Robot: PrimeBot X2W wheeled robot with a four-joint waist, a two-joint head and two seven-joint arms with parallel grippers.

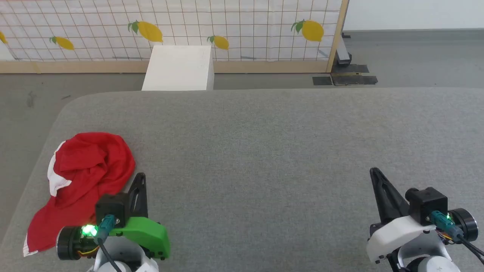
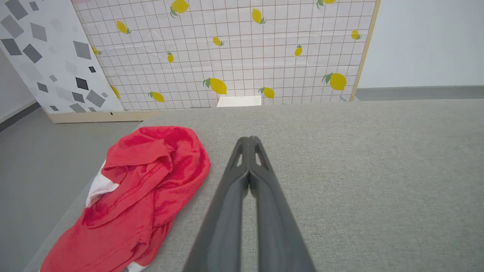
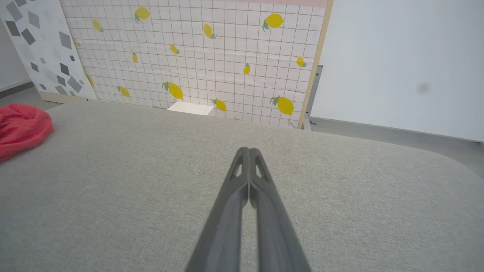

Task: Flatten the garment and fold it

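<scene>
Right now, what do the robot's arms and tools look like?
The left tool and right tool each have two long, dark, pointed fingers with slots near the tips. The left wrist wears a bright green cover; the right, a white cover. Both carry a black box, a teal plug on a black cable and a green light.

Bright, even, diffuse light fills all three views, with no glare. Shadows are faint: a soft dark rim under the garment [image 1: 90, 166] at its 4 o'clock edge on the grey tabletop [image 1: 264, 151]. A green lamp [image 1: 89, 229] glows at 8 o'clock in the head view. Both wrist views tilt the lemon-print panel [image 2: 227, 56] at their edges. The left hand [image 2: 248, 140] and right hand [image 3: 248, 149] blur toward 6 o'clock.
</scene>
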